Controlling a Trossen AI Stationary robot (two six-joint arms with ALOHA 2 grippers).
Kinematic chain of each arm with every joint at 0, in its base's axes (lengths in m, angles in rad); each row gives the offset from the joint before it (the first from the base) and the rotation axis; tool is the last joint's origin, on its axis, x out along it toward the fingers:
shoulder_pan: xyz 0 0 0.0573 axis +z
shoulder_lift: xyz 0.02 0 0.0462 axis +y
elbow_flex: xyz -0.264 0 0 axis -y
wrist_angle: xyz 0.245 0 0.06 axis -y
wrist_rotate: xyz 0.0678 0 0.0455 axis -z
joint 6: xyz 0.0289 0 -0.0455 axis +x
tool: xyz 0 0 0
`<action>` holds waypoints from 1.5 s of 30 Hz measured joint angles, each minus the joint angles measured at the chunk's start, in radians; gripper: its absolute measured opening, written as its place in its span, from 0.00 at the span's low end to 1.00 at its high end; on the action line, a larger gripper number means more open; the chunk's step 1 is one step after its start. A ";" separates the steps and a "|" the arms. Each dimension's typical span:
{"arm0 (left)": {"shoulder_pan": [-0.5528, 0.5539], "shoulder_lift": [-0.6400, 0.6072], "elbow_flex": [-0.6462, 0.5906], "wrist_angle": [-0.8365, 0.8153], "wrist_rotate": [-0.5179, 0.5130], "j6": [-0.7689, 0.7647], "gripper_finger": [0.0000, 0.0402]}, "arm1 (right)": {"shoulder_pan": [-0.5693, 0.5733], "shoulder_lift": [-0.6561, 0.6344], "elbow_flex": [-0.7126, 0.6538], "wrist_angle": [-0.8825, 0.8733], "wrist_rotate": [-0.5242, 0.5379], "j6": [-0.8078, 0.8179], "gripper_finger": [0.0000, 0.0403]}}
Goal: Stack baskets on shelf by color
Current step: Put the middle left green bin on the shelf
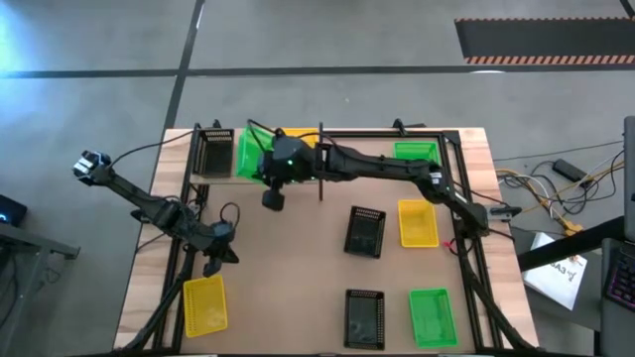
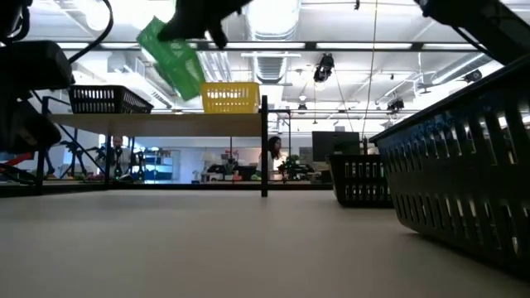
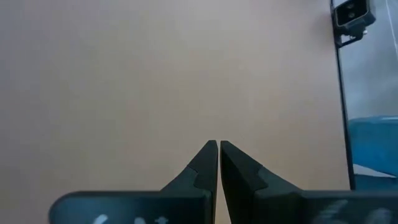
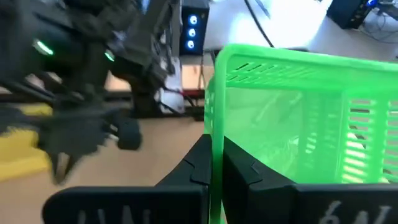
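Baskets counted, high view: three green (image 1: 254, 154), three yellow (image 1: 205, 303), three black (image 1: 365, 231). Arms: two.

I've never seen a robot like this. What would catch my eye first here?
Probably the green basket pinched by its rim in the right gripper, hanging tilted in the air above the shelf. A black basket and a yellow basket sit on that shelf. The left gripper waits shut over bare table.

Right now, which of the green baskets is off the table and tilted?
The green basket pinched in the right gripper, held tilted above the shelf; the other green ones lie flat.
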 joint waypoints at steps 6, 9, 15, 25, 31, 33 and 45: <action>0.000 0.000 0.000 0.016 0.000 -0.005 0.00 | -0.018 0.053 0.000 0.000 -0.001 -0.051 0.02; 0.000 0.000 0.000 0.016 0.000 -0.026 0.00 | -0.019 0.062 0.000 0.001 0.018 -0.077 0.02; 0.000 0.000 0.000 0.018 -0.004 -0.027 0.00 | -0.023 0.078 0.000 0.001 0.021 -0.115 0.02; 0.000 0.003 -0.001 0.037 -0.013 -0.027 0.00 | -0.026 0.117 0.000 0.053 0.084 -0.181 0.02; 0.000 0.005 -0.002 0.037 -0.013 -0.025 0.00 | -0.026 0.126 0.000 0.068 0.110 -0.206 0.02; 0.000 0.005 -0.002 0.037 -0.013 -0.023 0.00 | -0.026 0.132 0.000 0.073 0.118 -0.207 0.03; 0.000 0.005 -0.002 0.037 -0.016 -0.021 0.00 | -0.028 0.140 0.000 0.100 0.153 -0.234 0.23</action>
